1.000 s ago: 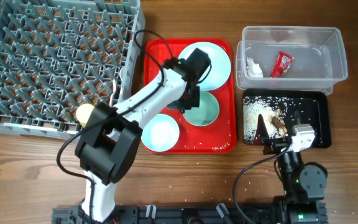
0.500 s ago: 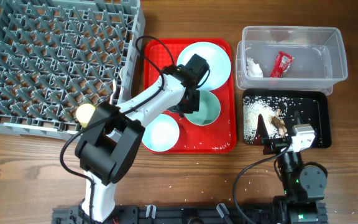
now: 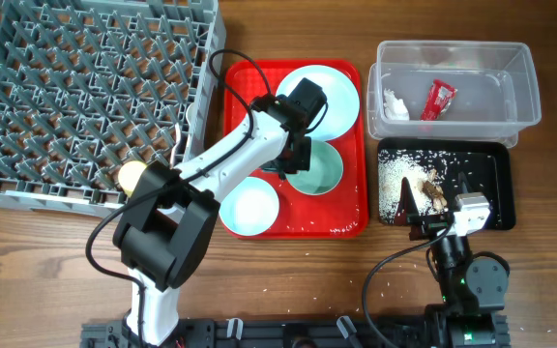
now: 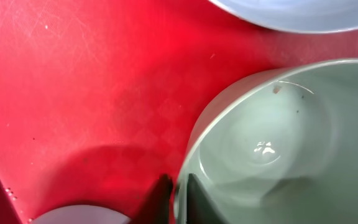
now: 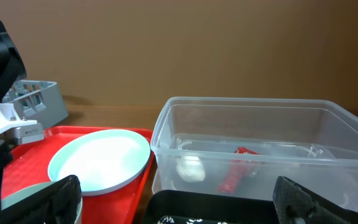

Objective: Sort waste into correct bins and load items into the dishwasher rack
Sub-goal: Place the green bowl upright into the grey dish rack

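Observation:
My left gripper (image 3: 289, 162) is shut on the left rim of a pale blue-green bowl (image 3: 321, 168) on the red serving tray (image 3: 352, 220). In the left wrist view its fingers (image 4: 179, 194) straddle that bowl's rim (image 4: 272, 143). A second bowl (image 3: 249, 207) lies at the tray's front left, and the pale blue plate (image 3: 335, 89) at its back. The yellow cup (image 3: 131, 175) sits at the front edge of the grey dishwasher rack (image 3: 85, 87). My right gripper (image 3: 424, 209) is open and empty over the black tray (image 3: 496, 184). The fork and spoon are not clearly seen.
The clear tub (image 3: 453, 44) at the back right holds the red wrapper (image 3: 439, 99) and the white tissue (image 3: 395, 103). The black tray holds rice grains (image 3: 393, 179) and brown scraps (image 3: 433, 193). A few grains lie on the red tray's front edge and on the table.
My left wrist has shifted slightly at the bowl's rim. The bowls, the plate and the right arm have not moved.

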`<action>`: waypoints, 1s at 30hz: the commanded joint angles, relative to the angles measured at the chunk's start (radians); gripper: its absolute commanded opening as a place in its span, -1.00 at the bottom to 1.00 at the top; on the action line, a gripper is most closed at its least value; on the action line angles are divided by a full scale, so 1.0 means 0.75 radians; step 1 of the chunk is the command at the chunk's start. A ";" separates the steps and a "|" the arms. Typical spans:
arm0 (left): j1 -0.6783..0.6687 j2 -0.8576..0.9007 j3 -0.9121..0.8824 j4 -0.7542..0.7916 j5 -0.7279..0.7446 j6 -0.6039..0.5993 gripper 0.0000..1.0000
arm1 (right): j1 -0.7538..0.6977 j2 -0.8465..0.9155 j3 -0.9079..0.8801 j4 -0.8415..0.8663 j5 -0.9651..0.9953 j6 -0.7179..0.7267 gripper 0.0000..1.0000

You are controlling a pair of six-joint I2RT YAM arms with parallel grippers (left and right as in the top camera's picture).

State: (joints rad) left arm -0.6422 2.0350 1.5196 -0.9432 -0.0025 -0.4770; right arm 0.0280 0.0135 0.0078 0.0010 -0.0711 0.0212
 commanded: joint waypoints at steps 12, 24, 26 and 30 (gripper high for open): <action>0.155 -0.366 0.462 -0.481 -0.749 0.178 -0.92 | -0.006 -0.012 -0.004 0.005 -0.011 0.007 0.99; 0.342 -0.342 0.390 -0.527 -1.525 0.132 -0.92 | -0.006 -0.012 -0.004 0.005 -0.012 0.008 1.00; 0.342 -0.320 0.326 -0.492 -1.536 0.131 -0.92 | -0.006 -0.012 -0.004 0.005 -0.011 0.007 1.00; 0.344 -0.273 0.154 -0.350 -1.774 0.077 -0.92 | -0.006 -0.012 -0.004 0.005 -0.011 0.008 1.00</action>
State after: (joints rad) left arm -0.3889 1.7954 1.7115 -1.2560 -1.1637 -0.3756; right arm 0.0280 0.0135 0.0078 0.0006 -0.0708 0.0212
